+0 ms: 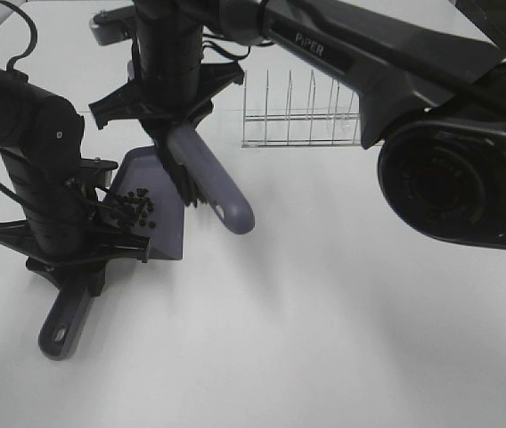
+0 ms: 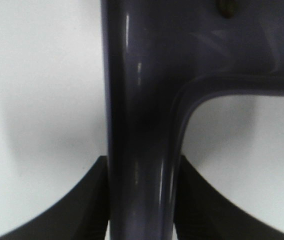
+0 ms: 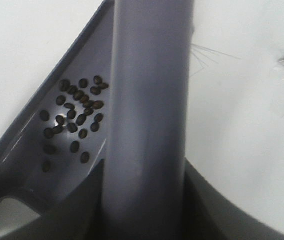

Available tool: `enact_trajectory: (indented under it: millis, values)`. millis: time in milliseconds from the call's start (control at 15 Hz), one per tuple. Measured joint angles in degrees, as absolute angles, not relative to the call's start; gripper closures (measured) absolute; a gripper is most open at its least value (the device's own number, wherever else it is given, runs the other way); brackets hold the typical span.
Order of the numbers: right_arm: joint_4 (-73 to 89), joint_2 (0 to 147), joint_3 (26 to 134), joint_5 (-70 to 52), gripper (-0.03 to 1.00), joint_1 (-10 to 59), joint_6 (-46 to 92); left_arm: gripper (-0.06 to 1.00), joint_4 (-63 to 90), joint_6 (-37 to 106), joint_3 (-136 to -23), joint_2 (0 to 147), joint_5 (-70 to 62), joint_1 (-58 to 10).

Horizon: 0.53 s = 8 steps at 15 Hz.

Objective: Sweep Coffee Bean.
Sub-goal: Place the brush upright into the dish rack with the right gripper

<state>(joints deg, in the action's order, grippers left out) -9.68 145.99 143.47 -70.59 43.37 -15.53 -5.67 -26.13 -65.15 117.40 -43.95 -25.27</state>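
1. My left arm [image 1: 30, 125] bends down. My left gripper [image 1: 73, 267] points at the white table [image 1: 342, 339].
2. Its jaws squeeze the handle of the purple-grey plastic dustpan [image 1: 166, 227]. The handle end sticks out on the near side of the gripper.
3. My right arm [image 1: 395, 53] reaches far across, and my right gripper [image 1: 175, 125] hangs just past the dustpan.
4. Its jaws pinch the long purple-grey plastic brush [image 1: 217, 187]. The brush slants down, and its black bristles [image 1: 182, 178] are right by the dustpan's edge.
5. The tiny dark brown coffee beans [image 1: 137, 207] lie in a bunch inside the dustpan, just beyond and to the right of my left gripper.
6. My right arm has the white word PiPER [image 1: 313, 46] on it.
7. A thin wire rack [image 1: 297, 111] stands beyond my right gripper.
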Motion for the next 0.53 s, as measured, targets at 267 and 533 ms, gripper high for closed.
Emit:
enact_trajectory:
  millis: [267,533]
  values:
    - [-16.7,140.8,143.5,-70.7,0.66,43.4,-12.4,0.6,-5.7,-26.1,-65.1,117.4,-43.9,-25.3]
    - [-22.2,132.5,136.9,-70.6,0.66,41.8,-9.6,0.6,-5.7,-26.1,-65.1,117.4,-43.9,-25.3]
